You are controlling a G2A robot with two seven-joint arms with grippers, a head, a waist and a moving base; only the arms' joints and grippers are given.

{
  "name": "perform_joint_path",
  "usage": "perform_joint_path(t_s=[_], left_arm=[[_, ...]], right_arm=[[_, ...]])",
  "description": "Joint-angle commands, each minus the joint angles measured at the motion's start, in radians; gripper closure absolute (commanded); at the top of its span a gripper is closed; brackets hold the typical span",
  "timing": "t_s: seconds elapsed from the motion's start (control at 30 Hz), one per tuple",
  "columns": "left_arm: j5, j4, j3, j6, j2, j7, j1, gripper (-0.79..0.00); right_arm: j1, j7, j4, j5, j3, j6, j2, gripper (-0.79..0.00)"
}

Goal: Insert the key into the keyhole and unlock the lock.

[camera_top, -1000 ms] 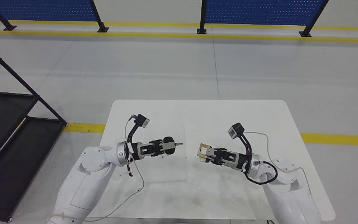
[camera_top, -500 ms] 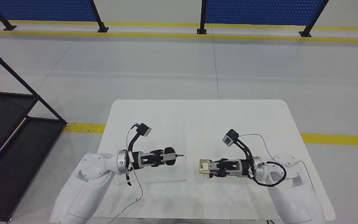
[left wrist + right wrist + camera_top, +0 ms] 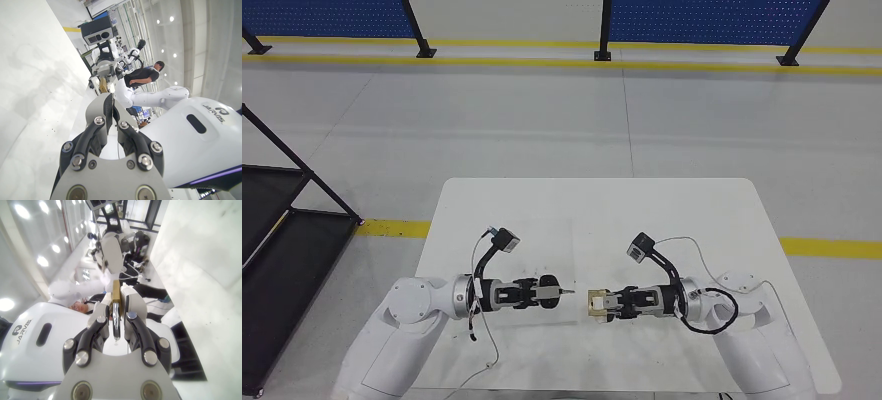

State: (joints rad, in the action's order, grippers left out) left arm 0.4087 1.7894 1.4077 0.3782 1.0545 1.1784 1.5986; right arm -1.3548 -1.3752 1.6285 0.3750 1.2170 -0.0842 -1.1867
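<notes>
My left gripper hangs over the near middle of the white table, shut on a small key whose tip points right. In the left wrist view the key shows edge-on between the black pads. Facing it, my right gripper is shut on a brass padlock. A small gap separates key tip and padlock. The right wrist view shows the padlock's brass body sticking out past the fingers, its steel shackle pointing back toward the wrist.
A black metal rack stands on the floor left of the table. Blue barrier panels line the back of the room. Thin cables loop off both forearms. The table's far half is bare.
Both grippers have come toward the table's near edge. The padlock has also shifted left, so the gap between key tip and padlock is narrower.
</notes>
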Motion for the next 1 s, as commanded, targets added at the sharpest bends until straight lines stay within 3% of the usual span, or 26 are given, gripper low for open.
perform_joint_path(t_s=[0.0, 0.97], left_arm=[[0.0, -0.001, -0.004, -0.007, -0.001, 0.005, -0.002, 0.0], [-0.076, 0.015, -0.051, -0.041, -0.016, -0.058, -0.019, 0.0]], right_arm=[[0.0, 0.016, 0.003, 0.003, 0.0, -0.011, 0.001, 0.0], [-0.01, 0.113, 0.056, -0.054, -0.025, -0.067, 0.03, 0.0]])
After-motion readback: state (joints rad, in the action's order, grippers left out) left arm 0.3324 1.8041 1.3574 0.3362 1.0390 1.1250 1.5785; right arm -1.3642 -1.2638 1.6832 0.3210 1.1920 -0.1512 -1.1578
